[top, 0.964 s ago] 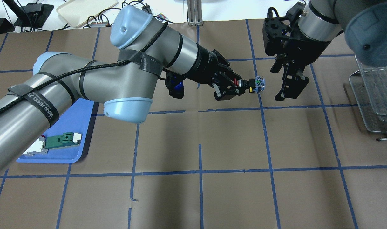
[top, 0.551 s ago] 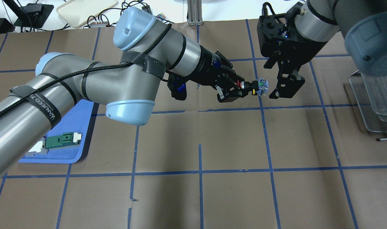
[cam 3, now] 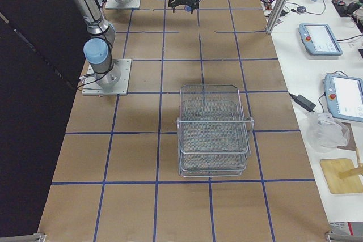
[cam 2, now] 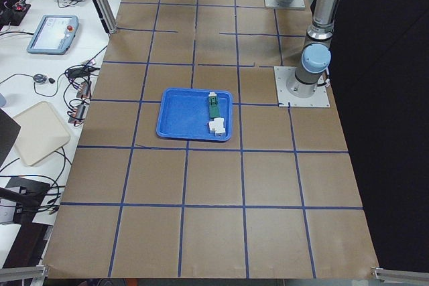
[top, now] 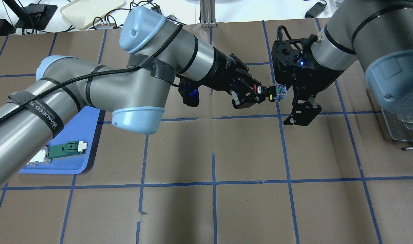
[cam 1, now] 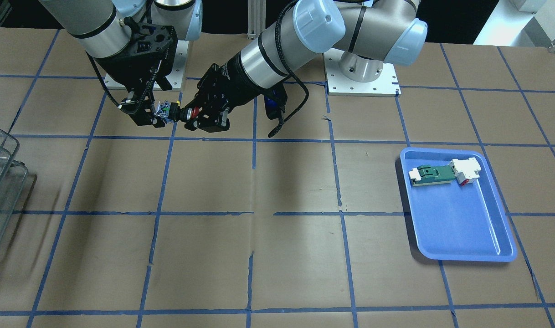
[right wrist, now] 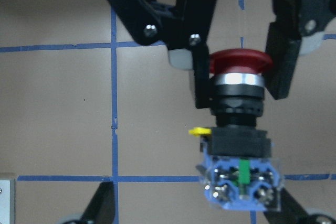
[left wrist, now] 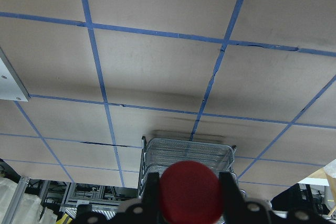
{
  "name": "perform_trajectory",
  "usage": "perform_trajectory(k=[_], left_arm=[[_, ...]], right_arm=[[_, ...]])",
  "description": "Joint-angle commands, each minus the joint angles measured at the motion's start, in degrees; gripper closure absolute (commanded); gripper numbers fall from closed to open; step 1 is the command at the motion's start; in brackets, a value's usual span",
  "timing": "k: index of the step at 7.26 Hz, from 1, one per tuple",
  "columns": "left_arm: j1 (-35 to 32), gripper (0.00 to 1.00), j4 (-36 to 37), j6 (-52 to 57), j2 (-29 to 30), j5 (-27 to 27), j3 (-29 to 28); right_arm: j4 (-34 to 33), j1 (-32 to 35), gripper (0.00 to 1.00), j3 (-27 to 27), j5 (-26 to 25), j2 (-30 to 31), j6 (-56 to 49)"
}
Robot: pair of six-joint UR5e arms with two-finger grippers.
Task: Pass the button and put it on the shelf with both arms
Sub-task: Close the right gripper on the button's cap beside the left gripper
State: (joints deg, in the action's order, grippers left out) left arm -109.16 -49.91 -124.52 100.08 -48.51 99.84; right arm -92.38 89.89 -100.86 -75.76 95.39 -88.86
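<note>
The left end effector pinches the button by its red head and black collar. It holds the button slanting down above the counter, with the pale rear block pointing away from its wrist. The left wrist slants down toward the robot's right, and the forearm and elbow trail back clear of the tray.

The right end effector is spread, with one finger on each side of the rear block and neither pressed on it. Its wrist comes in from the robot's right and tilts down toward the button.

The right wrist view alone shows the grip in detail. The button hangs between the left end effector's black fingers. A yellow tab and a green stripe show on its rear block, and the tips of the spread right fingers sit at the lower corners.

The left wrist view shows only the red head between the clamping fingers, with the shelf beyond it.

The right side view alone shows the whole shelf. It stands upright on the counter, well apart from both arms.

The front view shows the tray's contents, a green-and-white part touching a white block. In the left side view both end effectors are too small to judge.
</note>
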Motion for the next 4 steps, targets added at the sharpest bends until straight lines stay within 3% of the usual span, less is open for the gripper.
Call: perform_trajectory(k=[1,4], left_arm=[[0.0,1.0,0.0,0.0,-0.2,0.0,0.0],[0.0,1.0,0.9,-0.1,-0.4,0.0,0.0]], right_arm=[[-0.4,0.1,0.0,1.5,0.5,-0.3,1.5],[-0.4,0.1,0.0,1.9,0.6,-0.3,1.9]])
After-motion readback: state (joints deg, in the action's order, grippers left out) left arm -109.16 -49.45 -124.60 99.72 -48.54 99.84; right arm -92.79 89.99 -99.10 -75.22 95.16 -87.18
